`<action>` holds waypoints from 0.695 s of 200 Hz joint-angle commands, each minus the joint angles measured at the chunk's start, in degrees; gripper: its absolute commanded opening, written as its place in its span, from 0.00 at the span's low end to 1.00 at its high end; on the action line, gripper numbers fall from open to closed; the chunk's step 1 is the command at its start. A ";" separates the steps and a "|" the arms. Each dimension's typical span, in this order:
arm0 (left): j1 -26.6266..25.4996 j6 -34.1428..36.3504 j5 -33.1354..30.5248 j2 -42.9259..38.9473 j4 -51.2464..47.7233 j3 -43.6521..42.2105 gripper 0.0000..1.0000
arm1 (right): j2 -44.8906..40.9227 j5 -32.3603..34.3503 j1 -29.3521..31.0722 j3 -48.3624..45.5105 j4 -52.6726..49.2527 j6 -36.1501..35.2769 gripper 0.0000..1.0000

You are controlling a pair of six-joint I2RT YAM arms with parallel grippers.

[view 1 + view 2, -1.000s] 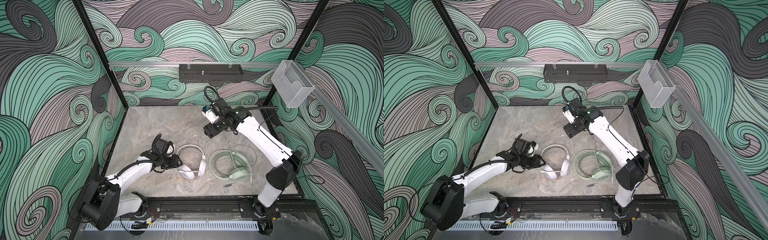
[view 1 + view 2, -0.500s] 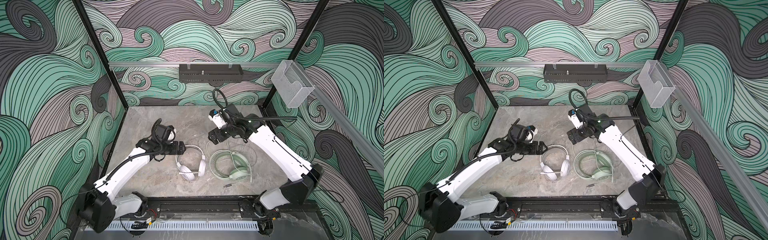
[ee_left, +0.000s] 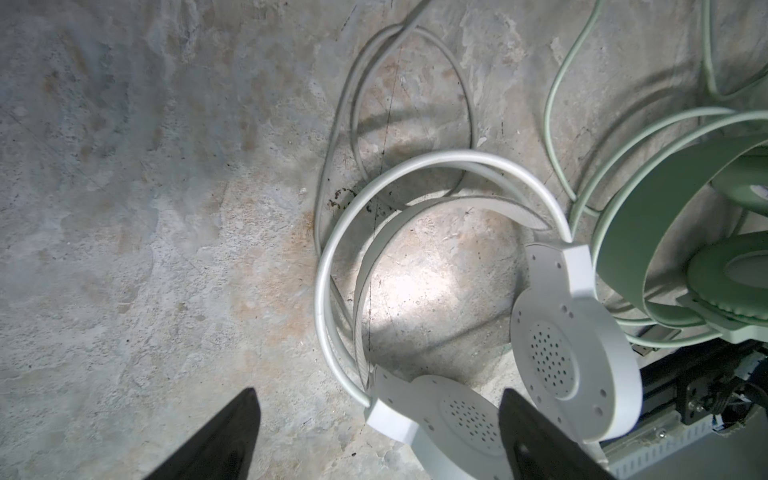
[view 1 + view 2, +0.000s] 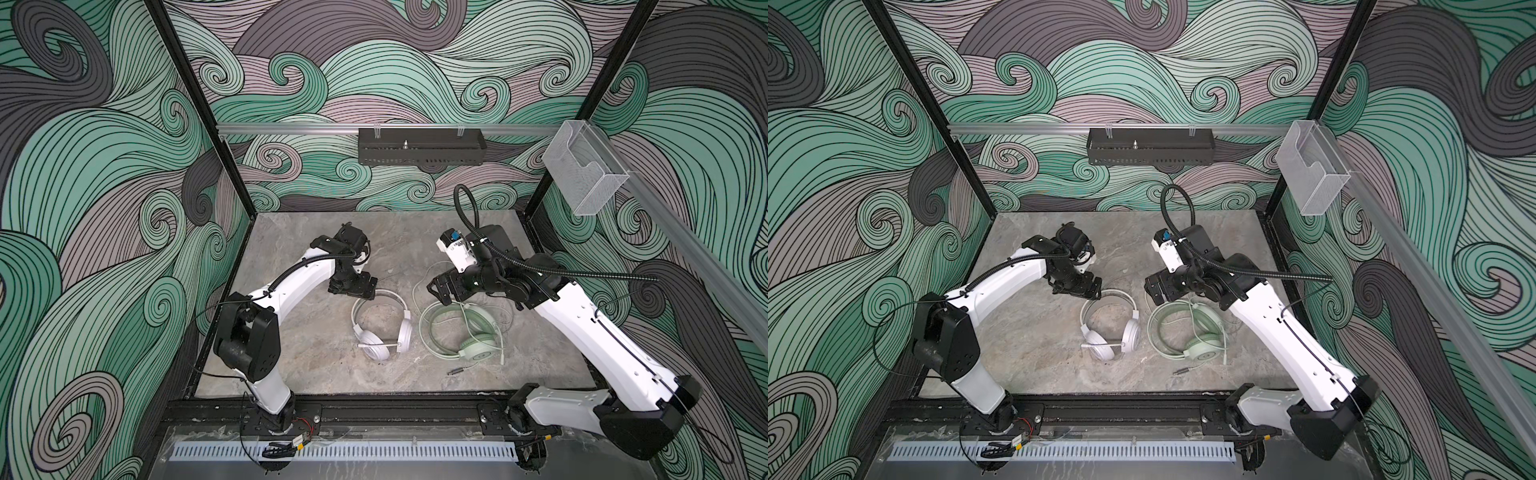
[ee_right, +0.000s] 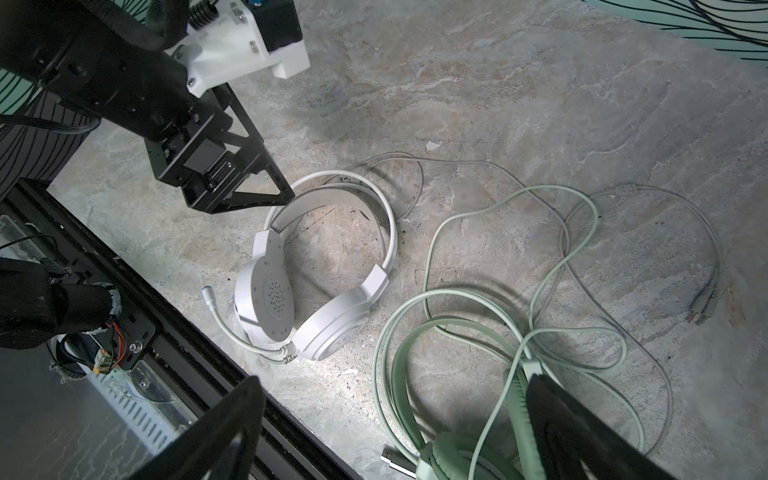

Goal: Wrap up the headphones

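Headsets lie side by side on the table [image 4: 311, 357], white headset [image 4: 382, 332] left of mint headset [image 4: 465, 336], cords [image 5: 436, 291] sprawled loose behind. Left gripper [image 4: 354, 290] hovers over the white headband and right gripper [image 4: 439, 291] over the mint one, both with jaws spread wide, holding nothing.
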 commanded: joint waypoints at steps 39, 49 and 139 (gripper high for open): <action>0.15 3.37 -4.21 4.01 -5.11 5.16 0.89 | 1.34 2.15 -0.45 -0.37 0.72 1.60 0.99; 0.15 3.85 -4.11 5.25 -5.37 6.23 0.87 | 2.19 2.71 -0.78 0.03 0.93 1.52 0.99; 0.85 10.60 0.33 14.65 -2.99 9.25 0.84 | 8.14 -1.65 -4.34 0.86 2.19 -0.50 0.99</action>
